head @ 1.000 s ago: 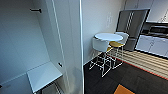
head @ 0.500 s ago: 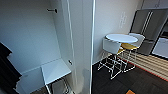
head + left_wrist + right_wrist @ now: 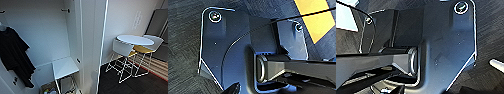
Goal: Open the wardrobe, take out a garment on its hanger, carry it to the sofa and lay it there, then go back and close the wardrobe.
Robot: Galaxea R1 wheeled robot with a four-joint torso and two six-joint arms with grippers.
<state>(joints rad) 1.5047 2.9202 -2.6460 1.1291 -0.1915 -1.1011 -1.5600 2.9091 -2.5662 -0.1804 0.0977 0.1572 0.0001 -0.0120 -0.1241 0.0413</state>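
The wardrobe (image 3: 82, 37) stands open at the left of the head view, white inside. One tall white door (image 3: 98, 45) is swung out toward the camera, seen nearly edge-on. At the far left of the interior a black t-shirt (image 3: 13, 56) hangs on its own hanger. Low inside sits a white shelf (image 3: 65, 67), with a small bin of mixed items (image 3: 50, 89) on the floor to the left of it. Two small dark hooks (image 3: 66, 10) show high on the inner walls. I cannot see a maroon jacket in the wardrobe.

To the right, past the door, a round white desk (image 3: 135, 39) stands near the wall with a white chair (image 3: 122, 48) and a chair with a yellow seat (image 3: 145, 48) beside it, on dark carpet (image 3: 130, 85). A striped rug (image 3: 156, 66) lies at the far right.

Both wrist views look down on dark carpet past the robot's own dark plate. A yellow patch (image 3: 315, 17) marks the floor in the left wrist view. I cannot tell how far either pincer is open, but neither has hold of anything.
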